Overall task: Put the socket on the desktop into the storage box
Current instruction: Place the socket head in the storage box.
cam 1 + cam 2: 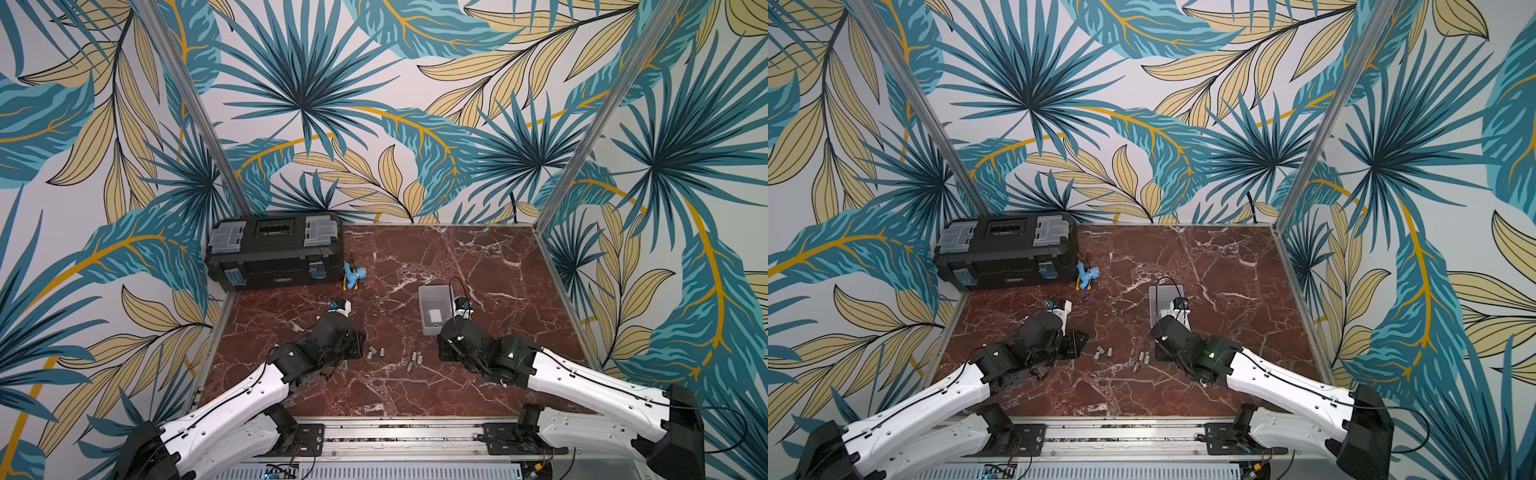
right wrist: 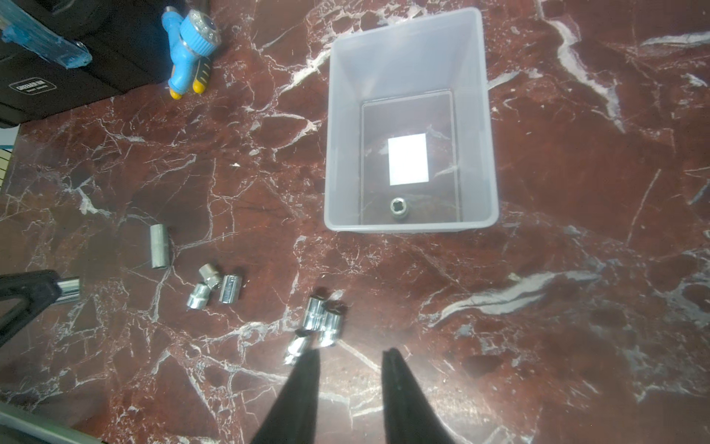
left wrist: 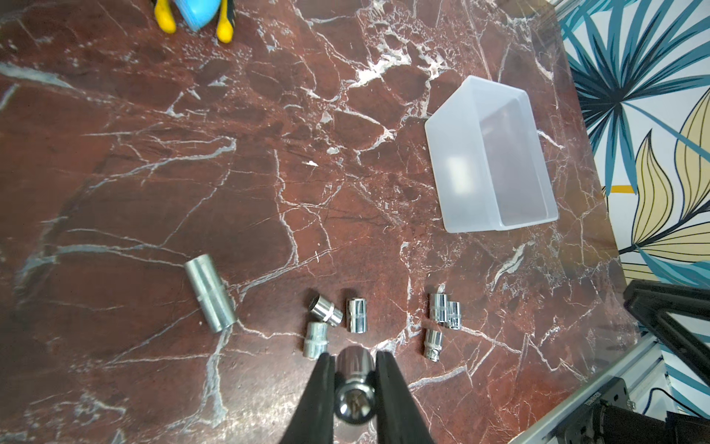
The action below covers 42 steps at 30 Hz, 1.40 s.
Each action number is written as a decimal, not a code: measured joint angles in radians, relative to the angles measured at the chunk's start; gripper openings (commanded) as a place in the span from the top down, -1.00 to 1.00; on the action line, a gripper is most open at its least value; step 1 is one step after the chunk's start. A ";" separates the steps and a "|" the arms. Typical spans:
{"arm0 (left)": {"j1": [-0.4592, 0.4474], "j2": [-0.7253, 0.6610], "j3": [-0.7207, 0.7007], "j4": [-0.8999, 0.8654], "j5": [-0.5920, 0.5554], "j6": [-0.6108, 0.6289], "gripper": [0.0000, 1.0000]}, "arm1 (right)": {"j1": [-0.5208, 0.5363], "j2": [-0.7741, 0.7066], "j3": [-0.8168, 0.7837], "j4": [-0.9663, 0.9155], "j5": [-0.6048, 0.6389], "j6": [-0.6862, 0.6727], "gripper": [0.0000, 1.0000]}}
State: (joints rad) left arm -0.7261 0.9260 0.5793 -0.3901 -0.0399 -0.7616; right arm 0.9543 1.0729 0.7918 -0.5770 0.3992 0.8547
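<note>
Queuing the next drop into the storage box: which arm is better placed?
Left. The left tool is shut on a socket, ready to carry to the storage box. The right tool is open and empty, so it would first need a pick.

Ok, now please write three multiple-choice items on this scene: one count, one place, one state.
1. How many sockets lie inside the storage box? A none B three C one
2. Where does the blue toy lie? A beside the black toolbox B inside the storage box C on the aluminium rail
3. The left tool is: A open, empty B shut on a chrome socket C out of view
Answers: C, the right wrist view shows a single socket on its floor; A, both top views show it by the toolbox's corner; B, its jaws press that chrome socket from both sides.
</note>
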 measured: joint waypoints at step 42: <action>-0.087 0.468 0.432 0.103 0.021 0.092 1.00 | -0.397 -0.005 0.131 -0.166 -0.093 -0.126 0.36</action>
State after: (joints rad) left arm -0.8127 1.3941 1.0111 -0.2867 -0.0193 -0.6697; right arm 0.5571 1.0679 0.9226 -0.7433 0.3058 0.7284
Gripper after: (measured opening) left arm 0.202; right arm 0.274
